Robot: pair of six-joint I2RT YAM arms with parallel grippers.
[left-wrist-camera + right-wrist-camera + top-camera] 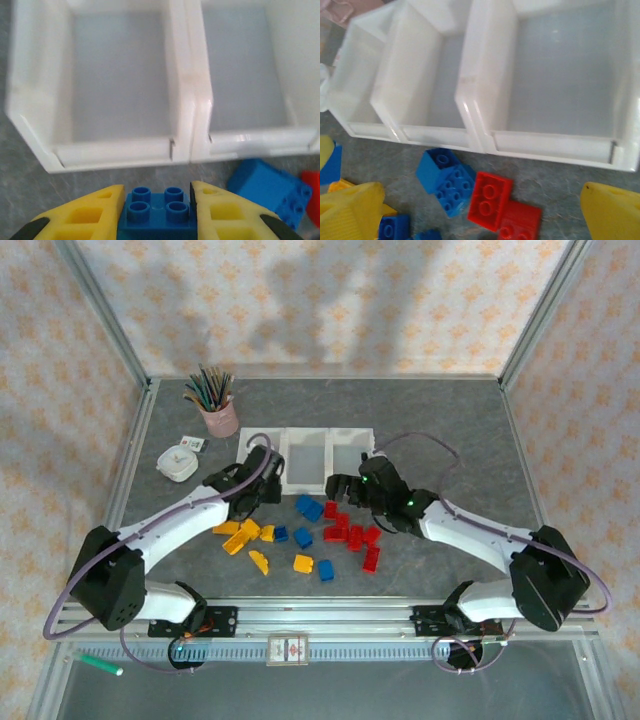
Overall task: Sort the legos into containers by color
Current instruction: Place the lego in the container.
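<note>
Left claw (157, 192) clamped on a blue brick (157, 212), just short of the bins (182, 150).
Overhead: loose bricks (303, 536) strewn on the table (450, 430) before the bins. Left wrist: gripped across flat sides; likely light, stiff, slick. Right wrist: right claw (480, 210) gaping over red bricks (490, 197), seemingly not touching.

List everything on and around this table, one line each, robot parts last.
White translucent plastic bins: three, joined in a row, mid-table.
Red plastic toy bricks: about seven, clustered right of centre, in front of the bins.
Blue plastic toy bricks: about five loose, centre; one more held.
Yellow plastic toy bricks: about six, left of centre.
Pink cup of pencils: one, behind the bins, to the left.
Small white box: one, left of the bins.
Green marker: one, near left corner, in front of the arm bases.
Left pincer: shut on a blue brick, in front of the bins.
Right pincer: open, over red and blue bricks.
</note>
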